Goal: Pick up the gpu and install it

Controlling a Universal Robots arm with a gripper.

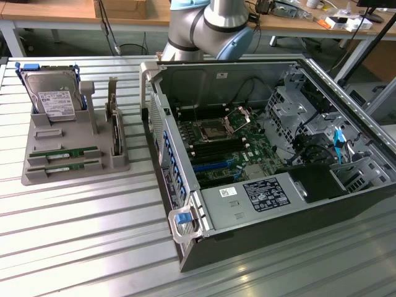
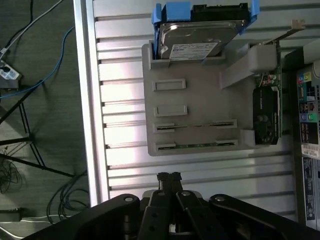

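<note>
Two memory sticks, thin green boards, lie in the front slots of a grey holder tray [image 1: 37,173]: one stick [image 1: 67,153] [image 2: 195,125] and a second [image 1: 65,166] [image 2: 196,145] beside it. My gripper [image 2: 168,177] hovers high over the slatted table, just off the tray's edge nearest the sticks. Its fingertips are pressed together and nothing is between them. In the exterior view a part of the arm [image 1: 210,25] hangs over the far side of the table, behind the open computer case [image 1: 272,161].
The tray [image 2: 200,100] also holds a silver hard drive [image 1: 54,99] [image 2: 197,42] in a blue frame and a dark card [image 1: 114,133] [image 2: 265,115] standing on edge. The motherboard [image 1: 223,148] lies exposed inside the case. Cables lie on the floor beyond the table's edge [image 2: 82,100].
</note>
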